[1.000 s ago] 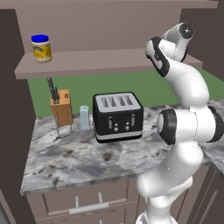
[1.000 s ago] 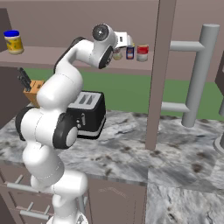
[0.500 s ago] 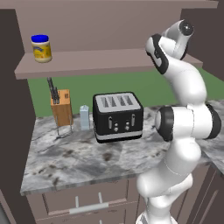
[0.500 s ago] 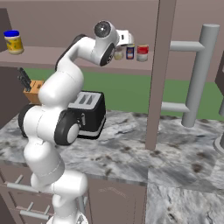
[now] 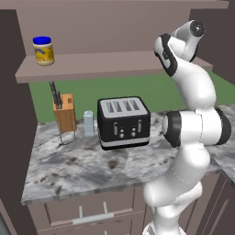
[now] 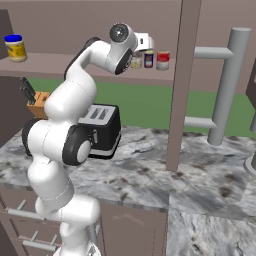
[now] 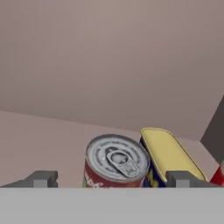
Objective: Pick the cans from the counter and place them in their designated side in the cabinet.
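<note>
Since a second ago our arm has barely shifted at the shelf [image 6: 60, 67]. We see the round can [image 7: 116, 162] and the blue tin [image 7: 168, 159] standing together on it, and our gripper [image 7: 111, 178] spread wide around them, touching neither. Red-and-white can [image 6: 163, 60] stands just beside.

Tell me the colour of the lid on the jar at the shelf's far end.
Blue, on a yellow jar; the left base view shows it best.
</note>
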You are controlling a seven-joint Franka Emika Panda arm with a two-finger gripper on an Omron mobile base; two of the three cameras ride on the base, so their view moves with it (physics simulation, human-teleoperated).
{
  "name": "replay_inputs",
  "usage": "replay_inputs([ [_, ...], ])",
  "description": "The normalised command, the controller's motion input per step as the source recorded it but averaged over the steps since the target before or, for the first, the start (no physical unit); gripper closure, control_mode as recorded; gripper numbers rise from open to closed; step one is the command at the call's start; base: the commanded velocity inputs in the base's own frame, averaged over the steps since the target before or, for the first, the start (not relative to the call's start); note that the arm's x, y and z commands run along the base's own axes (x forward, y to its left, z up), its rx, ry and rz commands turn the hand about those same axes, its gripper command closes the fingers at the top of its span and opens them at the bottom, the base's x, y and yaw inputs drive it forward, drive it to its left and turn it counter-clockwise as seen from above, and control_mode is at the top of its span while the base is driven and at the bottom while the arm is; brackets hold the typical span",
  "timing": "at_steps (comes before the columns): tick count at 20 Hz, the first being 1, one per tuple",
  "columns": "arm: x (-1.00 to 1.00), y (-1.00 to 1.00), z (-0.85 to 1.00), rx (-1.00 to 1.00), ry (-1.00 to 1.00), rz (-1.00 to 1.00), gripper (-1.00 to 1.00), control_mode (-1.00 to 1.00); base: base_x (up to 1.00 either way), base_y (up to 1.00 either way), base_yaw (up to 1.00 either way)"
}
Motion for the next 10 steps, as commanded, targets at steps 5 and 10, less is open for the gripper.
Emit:
replay_inputs([
  [5,-0.14,0.0,0.06,0.01,-0.12,0.02,-1.0,-1.0,0.0,0.0,0.0],
  [10,-0.37,0.01,0.03,0.0,-0.16,0.03,-1.0,-1.0,0.0,0.0,0.0],
])
